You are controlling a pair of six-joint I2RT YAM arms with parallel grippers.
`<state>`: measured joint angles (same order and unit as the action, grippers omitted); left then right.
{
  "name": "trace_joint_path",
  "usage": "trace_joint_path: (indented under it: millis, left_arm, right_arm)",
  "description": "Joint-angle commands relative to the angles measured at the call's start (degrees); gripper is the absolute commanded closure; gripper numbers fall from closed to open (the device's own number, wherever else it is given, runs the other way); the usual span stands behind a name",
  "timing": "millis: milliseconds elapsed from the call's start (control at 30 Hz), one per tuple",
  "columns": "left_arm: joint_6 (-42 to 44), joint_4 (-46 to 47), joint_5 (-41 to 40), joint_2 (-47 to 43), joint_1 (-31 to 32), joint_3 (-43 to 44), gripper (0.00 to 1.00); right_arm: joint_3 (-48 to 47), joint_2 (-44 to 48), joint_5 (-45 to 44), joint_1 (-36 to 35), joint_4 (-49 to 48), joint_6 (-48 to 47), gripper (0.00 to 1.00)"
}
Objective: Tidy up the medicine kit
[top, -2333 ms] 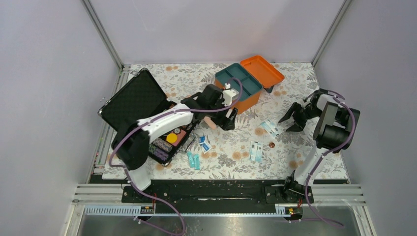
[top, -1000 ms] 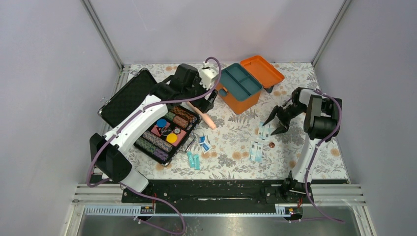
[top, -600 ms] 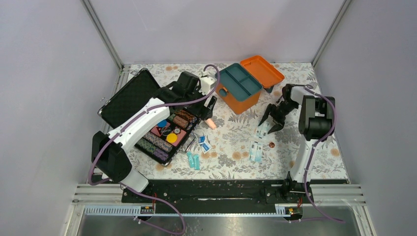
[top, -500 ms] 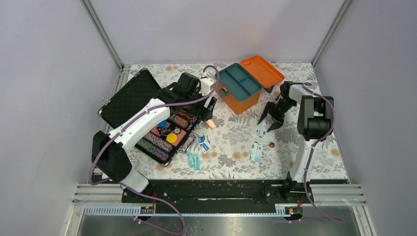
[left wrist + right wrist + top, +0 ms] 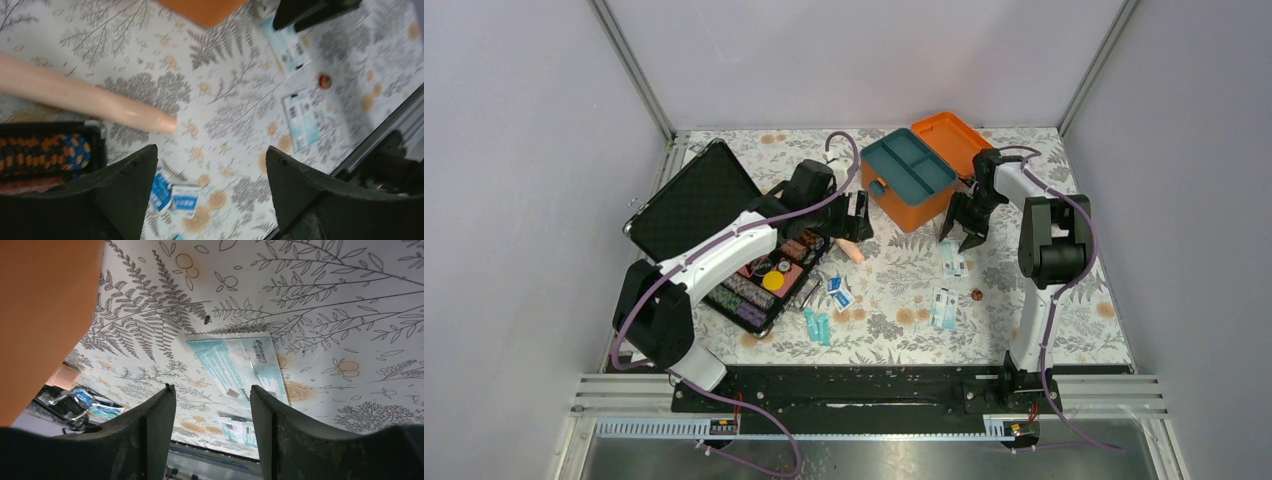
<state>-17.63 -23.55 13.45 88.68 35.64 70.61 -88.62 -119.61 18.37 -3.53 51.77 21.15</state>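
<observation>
Jaws apart and empty, the right tool (image 5: 957, 228) has swung in from the right to hang over a teal sachet (image 5: 953, 258) lying just beside the open kit (image 5: 911, 178) at the far middle. The left tool (image 5: 856, 217), also apart, has drawn back over a pink tube (image 5: 849, 247). Both items look still unpacked. Floral worktop (image 5: 1044, 310), grey walls (image 5: 844, 60).

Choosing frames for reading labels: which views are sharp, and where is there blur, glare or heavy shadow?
Top external: evenly lit and sharp, only soft shadows, no glare. Left wrist: motion-smeared, the pale-blue sachet unreadable, the peach tube less so. Right wrist: the printed sachet and floral cloth are crisp; the medicine kit wall is a near, defocused orange blur.
</observation>
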Motion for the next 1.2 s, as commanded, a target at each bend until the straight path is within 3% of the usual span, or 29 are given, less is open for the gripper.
trace_joint_path:
  millis: [0,133,267,433,700,833,1000,1167]
  left_arm:
    - [-8.64,12.33,-1.72,-1.05,0.79,-1.39,0.22]
    - [-6.83,11.60,-1.91,-2.63,0.26,-2.26,0.22]
    - [-6.18,9.47,-0.42,-5.63,-1.16,-4.04,0.22]
    - [-4.56,6.89,0.20,-8.72,-1.86,-5.90,0.22]
    - [-2.50,5.97,0.52,-10.03,-2.24,-6.63,0.22]
    - [-2.31,5.57,0.89,-9.49,-2.66,-6.05,0.22]
    - [-2.38,5.19,1.51,-8.72,-3.58,-4.26,0.22]
    - [-2.76,5.23,1.63,-8.53,-5.46,-2.50,0.22]
  right_arm:
    - [5.40,9.24,-3.05,-1.04,-6.65,1.44,0.36]
    - [15.45,18.52,-9.29,-2.09,-19.80,6.71,0.30]
    - [18.62,19.79,-12.33,-2.99,-22.09,14.07,0.28]
    - [21.50,19.49,-20.35,-2.85,-24.69,16.45,0.30]
    - [25.13,18.63,-18.55,-2.93,-28.27,17.17,0.31]
    - [20.38,15.39,-18.05,-2.90,-23.27,18.63,0.34]
    - [16.16,12.95,-24.03,-3.15,-16.53,21.78,0.42]
    - [14.80,11.64,-26.47,-2.90,-13.99,13.79,0.52]
